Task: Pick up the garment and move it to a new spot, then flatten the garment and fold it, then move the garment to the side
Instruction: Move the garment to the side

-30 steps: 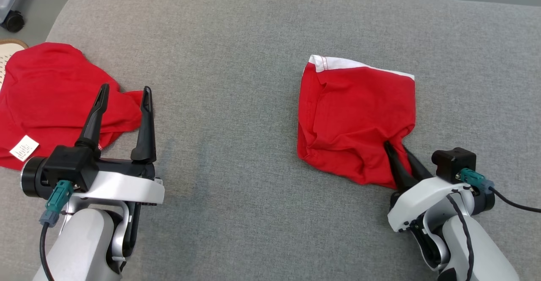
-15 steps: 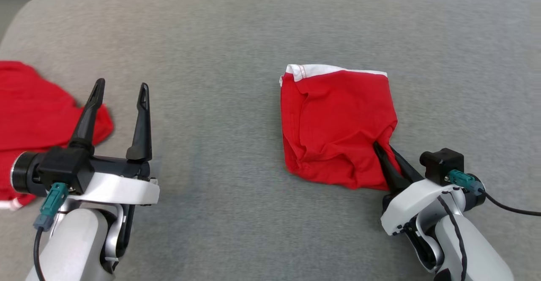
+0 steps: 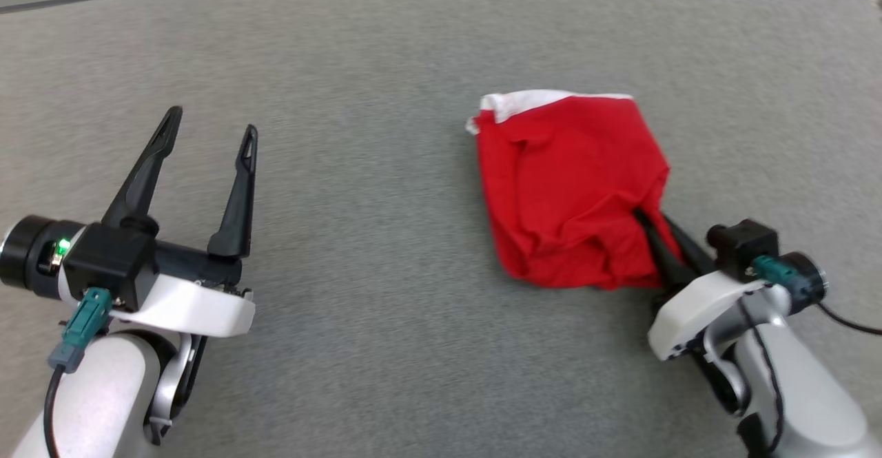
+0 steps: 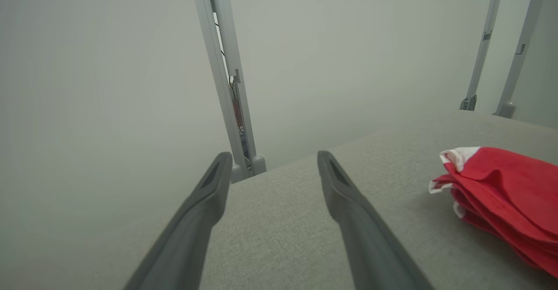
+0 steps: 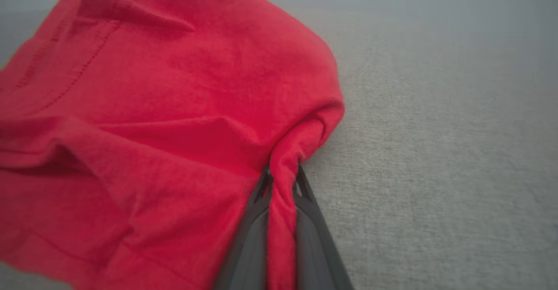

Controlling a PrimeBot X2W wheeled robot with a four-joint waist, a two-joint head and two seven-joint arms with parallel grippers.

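Jaws wide apart on the left side: the left gripper [image 3: 212, 120] hangs released above the left part of the grey padded surface [image 3: 386, 169], clear of any cloth. Its own wrist camera looks out between the two prongs of the left gripper [image 4: 273, 155], across plain grey upholstery to the far edge, where a pale metal post [image 4: 222, 63] rises against a blank wall.

Across the middle now, and here is the garment [image 3: 572, 182]: red, bunched, lying on the right part of the surface, with its white band [image 3: 530, 98] turned toward the far edge. From the left wrist the garment [image 4: 510, 181] shows as a stack of creased layers resting on the upholstery.

And at its near right corner, the right gripper [image 3: 653, 218] is clamped down hard! Up close, the right gripper [image 5: 283, 172] pinches a twisted rope of red between its dark fingers [image 5: 248, 237], while the rest of the garment [image 5: 174, 85] fans out to the left of that view.
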